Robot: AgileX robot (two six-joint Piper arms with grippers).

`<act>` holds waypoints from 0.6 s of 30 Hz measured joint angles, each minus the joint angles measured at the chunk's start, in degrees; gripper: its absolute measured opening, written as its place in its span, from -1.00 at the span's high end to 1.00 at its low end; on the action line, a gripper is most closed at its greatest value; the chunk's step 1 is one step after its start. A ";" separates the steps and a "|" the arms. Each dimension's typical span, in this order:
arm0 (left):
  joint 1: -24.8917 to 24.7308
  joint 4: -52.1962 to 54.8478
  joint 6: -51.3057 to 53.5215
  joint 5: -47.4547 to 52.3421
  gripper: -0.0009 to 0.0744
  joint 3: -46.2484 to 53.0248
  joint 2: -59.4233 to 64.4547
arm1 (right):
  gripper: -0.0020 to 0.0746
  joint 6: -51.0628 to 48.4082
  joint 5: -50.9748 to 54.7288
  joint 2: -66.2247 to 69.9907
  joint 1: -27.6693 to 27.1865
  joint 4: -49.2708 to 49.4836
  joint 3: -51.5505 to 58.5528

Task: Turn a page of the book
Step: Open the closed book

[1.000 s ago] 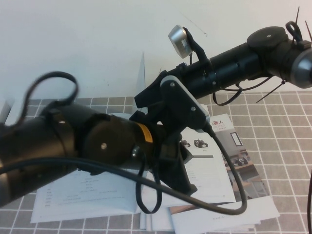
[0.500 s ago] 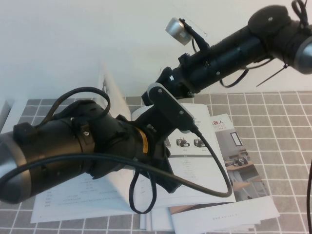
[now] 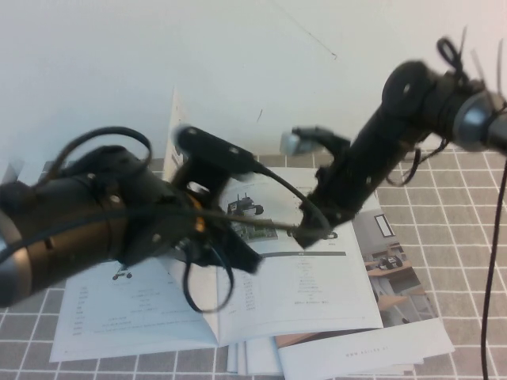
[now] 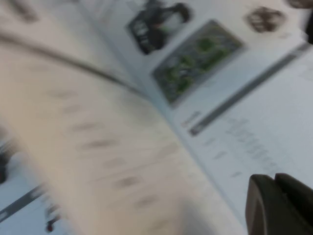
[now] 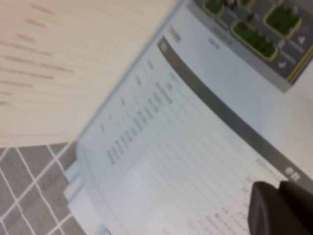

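The book (image 3: 317, 289) lies open on the grey tiled table. One page (image 3: 175, 127) stands up from the spine, tilted toward the left, behind my left arm. My left gripper (image 3: 242, 259) hovers low over the spine area, fingers together and holding nothing. In the left wrist view the page (image 4: 93, 147) is a cream blur beside the fingertips (image 4: 266, 205). My right gripper (image 3: 314, 230) is shut and empty, just above the book's right-hand page near its dark header bar (image 5: 220, 112). The raised page (image 5: 63, 58) also shows in the right wrist view.
A brochure with colour room photos (image 3: 400, 277) lies partly under the book at the right. Loose white sheets (image 3: 364, 352) stick out beneath the book's near edge. A white wall rises just behind the table. My left arm hides much of the book's left half.
The page has swung from the middle toward the left and stands further left. My left arm has drawn back left and lower. My right arm has dropped to the right-hand page.
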 joint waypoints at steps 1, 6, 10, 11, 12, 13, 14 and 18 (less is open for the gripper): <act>1.40 0.43 -1.28 0.00 0.99 0.00 0.00 | 0.86 -0.09 0.00 1.03 0.00 -0.14 0.70; 7.55 0.70 -3.37 -0.76 0.99 0.00 1.73 | 0.93 -0.12 -0.12 3.63 0.00 -1.46 1.47; 10.20 0.58 -3.97 -2.33 0.99 0.00 5.75 | 0.94 -0.26 -0.21 3.71 0.00 -1.46 1.47; 10.49 0.58 -4.06 -2.43 0.99 0.00 7.07 | 0.94 -0.26 -0.21 3.71 0.00 -1.58 1.47; 10.61 0.58 -4.06 -2.43 0.99 0.00 8.11 | 0.95 -0.26 -0.21 3.71 0.00 -1.75 1.47; 10.61 0.70 -4.06 -2.43 0.99 0.00 9.34 | 0.95 -0.26 -0.21 3.71 0.00 -2.18 1.47; 10.61 0.70 -4.06 -2.43 0.99 0.00 10.52 | 0.95 -0.26 -0.21 3.71 0.00 -2.45 1.47; 10.61 0.59 -3.63 -2.67 0.99 0.00 14.67 | 0.95 -0.26 -0.21 3.71 0.00 -3.06 1.47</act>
